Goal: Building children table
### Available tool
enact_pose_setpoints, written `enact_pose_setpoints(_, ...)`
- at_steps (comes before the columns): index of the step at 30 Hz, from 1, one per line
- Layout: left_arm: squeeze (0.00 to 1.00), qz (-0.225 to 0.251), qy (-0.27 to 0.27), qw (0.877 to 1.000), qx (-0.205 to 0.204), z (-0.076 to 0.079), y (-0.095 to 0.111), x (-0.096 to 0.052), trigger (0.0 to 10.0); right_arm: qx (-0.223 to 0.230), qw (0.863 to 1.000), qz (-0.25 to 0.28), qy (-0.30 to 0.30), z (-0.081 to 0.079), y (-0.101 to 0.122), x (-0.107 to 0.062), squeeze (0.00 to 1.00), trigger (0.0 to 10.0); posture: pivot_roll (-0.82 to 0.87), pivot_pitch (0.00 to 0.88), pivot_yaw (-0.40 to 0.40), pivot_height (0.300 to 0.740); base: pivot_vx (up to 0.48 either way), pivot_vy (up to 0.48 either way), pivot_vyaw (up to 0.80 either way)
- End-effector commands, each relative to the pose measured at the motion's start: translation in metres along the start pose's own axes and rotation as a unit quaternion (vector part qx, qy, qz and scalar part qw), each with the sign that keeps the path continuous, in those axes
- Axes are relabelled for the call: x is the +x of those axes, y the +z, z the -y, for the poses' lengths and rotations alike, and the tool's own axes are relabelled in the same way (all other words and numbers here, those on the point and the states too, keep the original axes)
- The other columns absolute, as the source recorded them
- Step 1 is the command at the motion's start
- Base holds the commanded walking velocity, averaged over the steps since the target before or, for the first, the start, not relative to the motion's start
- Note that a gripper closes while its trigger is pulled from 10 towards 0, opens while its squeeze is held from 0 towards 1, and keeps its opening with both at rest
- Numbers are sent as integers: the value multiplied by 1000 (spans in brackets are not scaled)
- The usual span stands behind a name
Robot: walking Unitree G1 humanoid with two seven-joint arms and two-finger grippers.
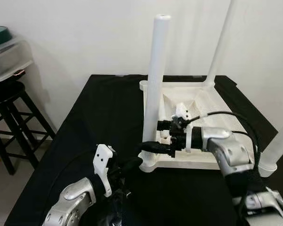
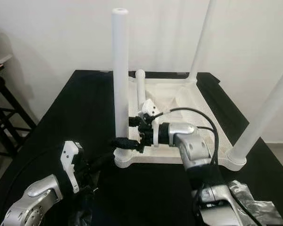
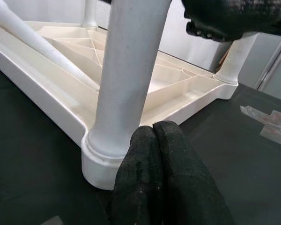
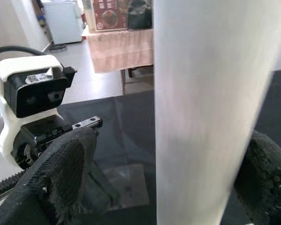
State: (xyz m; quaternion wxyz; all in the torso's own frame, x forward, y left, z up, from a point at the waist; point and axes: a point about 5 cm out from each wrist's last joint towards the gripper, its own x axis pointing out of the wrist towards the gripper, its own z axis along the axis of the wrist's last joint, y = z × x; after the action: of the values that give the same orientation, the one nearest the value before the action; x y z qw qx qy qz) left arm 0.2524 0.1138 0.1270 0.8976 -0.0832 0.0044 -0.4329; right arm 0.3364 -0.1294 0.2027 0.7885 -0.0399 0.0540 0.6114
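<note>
Now seating leg | right gripper (image 1: 155, 136) fingers straddle the near leg (image 1: 155, 84); left gripper (image 3: 161, 154) fingers closed, empty, by corner socket (image 3: 100, 159) | keep leg upright while twisting

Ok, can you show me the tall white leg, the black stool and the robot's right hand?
tall white leg (image 1: 156, 84), left eye view, middle of its shaft
black stool (image 1: 4, 92), left eye view, its seat
right hand (image 1: 153, 136), left eye view, between its fingertips
</note>
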Motion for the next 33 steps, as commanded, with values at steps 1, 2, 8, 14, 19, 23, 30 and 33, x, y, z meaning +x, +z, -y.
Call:
enact_pose_setpoints(1,0,-9,3,1000,2,-2,-3,-1,10000,7,1000,10,8,6,0,1,0,0,-54,0,-12,740,0,0,0)
enact_pose_setpoints(2,0,-9,3,1000,2,-2,-3,-1,10000,7,1000,10,8,6,0,1,0,0,-54,0,-12,740,0,0,0)
enact_pose_setpoints(8,0,-8,4,1000,2,-2,-2,-2,10000,12,1000,19,10,8,-4,-1,0,0,-56,0,-10,740,0,0,0)
enact_pose_setpoints(14,0,-8,3,1000,2,-2,-2,-3,10000,10,998,17,-54,4,-17,-14,0,0,-61,0,-7,740,0,0,0)
enact_pose_setpoints(19,0,-8,4,1000,3,-4,0,-4,10000,38,979,26,-198,-11,-35,-1,0,0,-63,0,-13,740,0,0,0)
enact_pose_setpoints(23,0,-10,5,1000,5,-6,1,-5,10000,122,864,13,-489,-49,-60,30,0,0,-64,0,2,740,0,0,0)
enact_pose_setpoints(30,0,-16,-2,1000,5,-9,0,-3,10000,66,921,5,-385,-49,-51,46,0,0,-81,0,3,740,0,0,0)
enact_pose_setpoints(33,0,-14,2,1000,7,-10,0,-3,10000,63,921,-3,-384,-52,-52,48,0,0,-77,0,5,740,0,0,0)
